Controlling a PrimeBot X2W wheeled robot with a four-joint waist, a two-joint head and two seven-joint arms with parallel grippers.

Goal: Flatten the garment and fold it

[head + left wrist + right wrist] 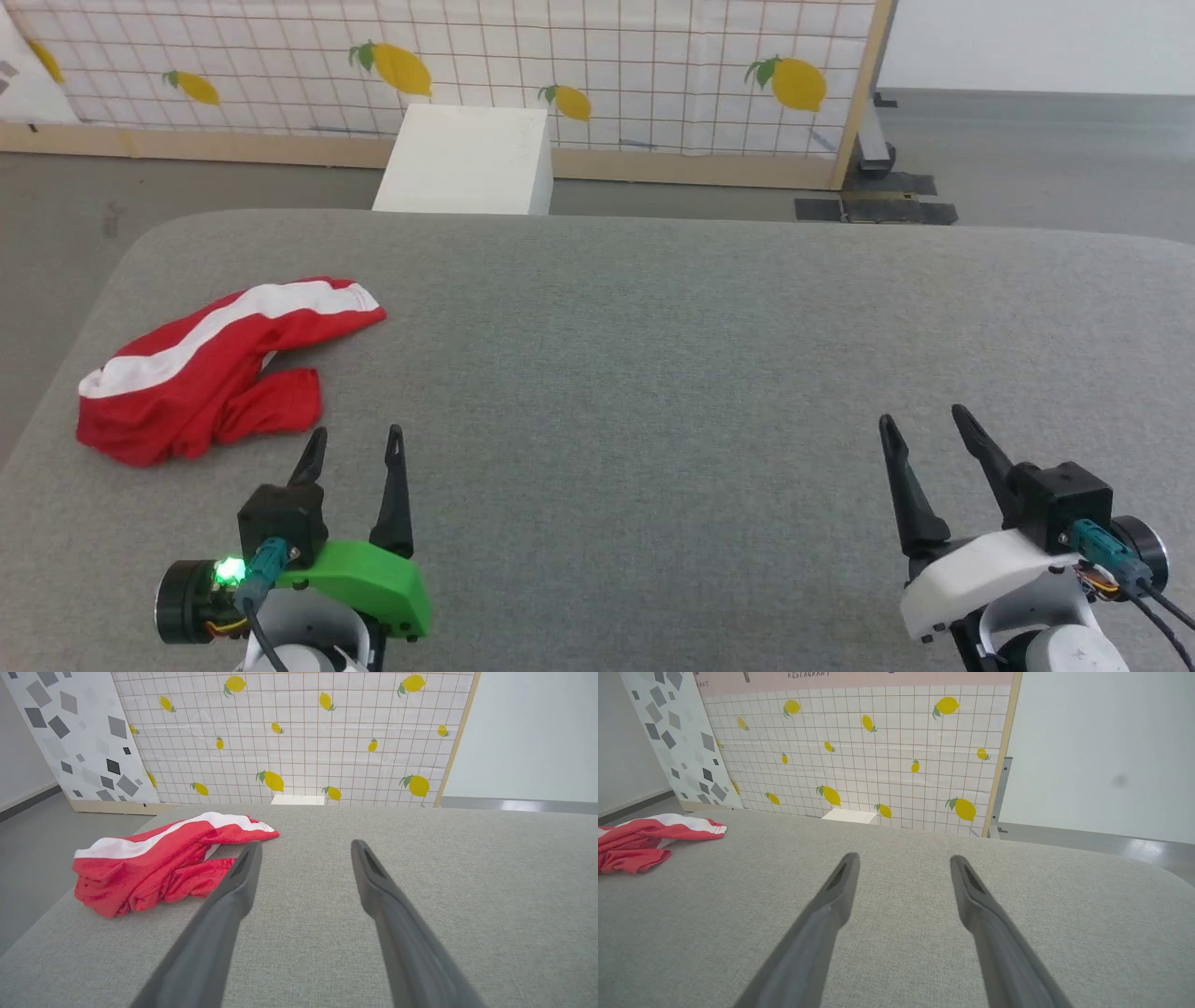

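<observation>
The garment (210,373), red shorts with a broad white side stripe, lies crumpled near the left edge of the grey padded table (653,373). In the left wrist view the garment (159,863) sits just left of my fingers; in the right wrist view the garment (640,842) lies far to the left. My left gripper (359,439) hovers open just to the right of and nearer than the shorts, nothing between its fingers. Open and empty too, my right gripper (924,425) hangs over the table's near right part, far from the cloth.
A white box (467,159) stands on the floor beyond the table's far edge. Behind it runs a lemon-print tiled panel (560,65) in a wooden frame. Grey floor surrounds the table on the left (47,280) and far right.
</observation>
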